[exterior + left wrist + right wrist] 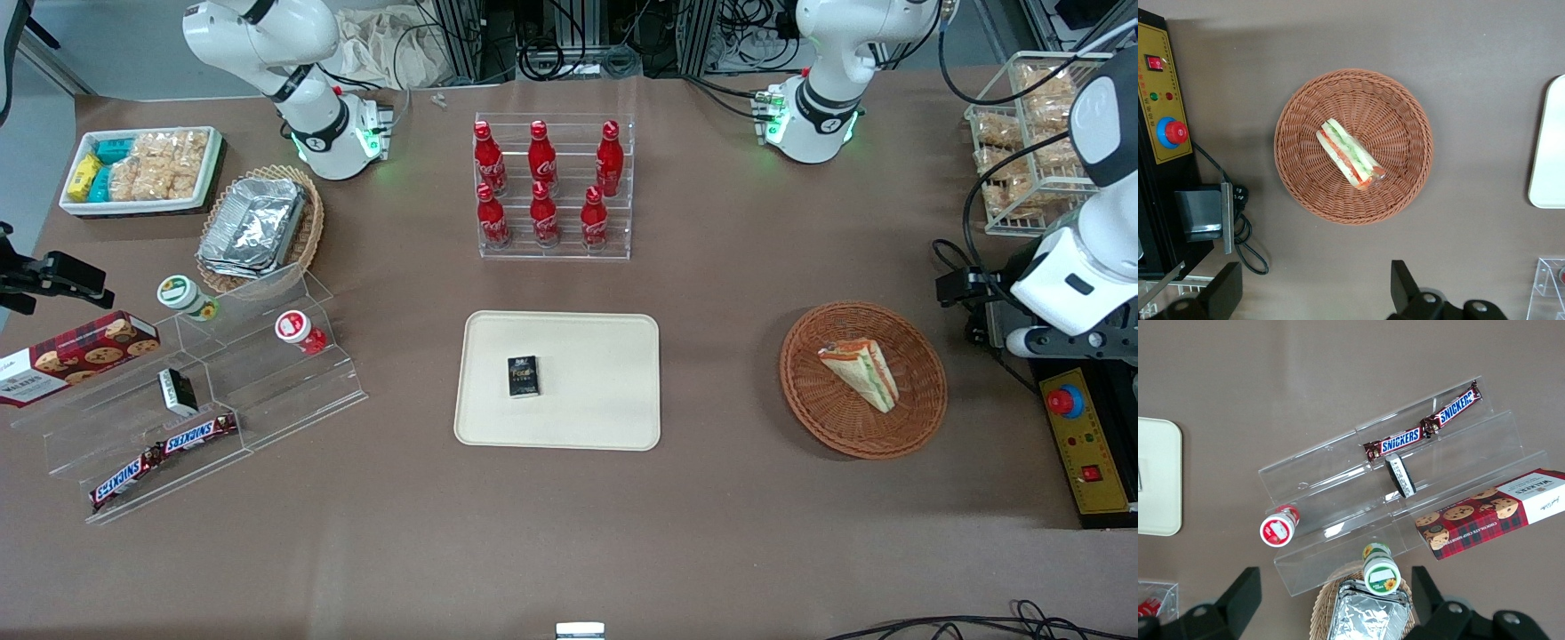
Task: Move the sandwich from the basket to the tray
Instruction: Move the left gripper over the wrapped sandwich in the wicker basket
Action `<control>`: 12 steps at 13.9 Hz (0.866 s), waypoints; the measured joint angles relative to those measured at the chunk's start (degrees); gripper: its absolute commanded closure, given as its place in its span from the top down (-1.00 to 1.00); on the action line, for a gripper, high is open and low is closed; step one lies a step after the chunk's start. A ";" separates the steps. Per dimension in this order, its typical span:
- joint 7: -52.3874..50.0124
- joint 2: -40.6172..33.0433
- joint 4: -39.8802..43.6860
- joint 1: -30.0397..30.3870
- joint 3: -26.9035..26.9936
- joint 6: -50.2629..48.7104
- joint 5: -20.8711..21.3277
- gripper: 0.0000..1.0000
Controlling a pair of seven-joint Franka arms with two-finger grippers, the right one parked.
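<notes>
The sandwich (861, 373) (1350, 155), a wrapped wedge with green and orange-red filling, lies on its side in the middle of the round reddish-brown basket (800, 391) (1405, 120). The cream tray (578, 418) (1548, 153) lies flat at the table's middle, toward the parked arm from the basket, and carries a small black box (524, 376). My left gripper (965, 289) (1313, 270) hangs high above the table beside the basket, slightly farther from the front camera than it. It is open, fingers wide apart, nothing between them.
A control box with a red button (1080, 444) (1165, 100) sits at the working arm's table edge, cables beside it. A rack of red bottles (553, 191) stands farther back than the tray. A wire rack (1022, 151) is at the back corner. A clear stepped shelf (204, 391) lies toward the parked arm's end.
</notes>
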 measured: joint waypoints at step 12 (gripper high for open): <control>-30.57 7.92 -8.78 1.39 0.40 16.70 0.96 1.00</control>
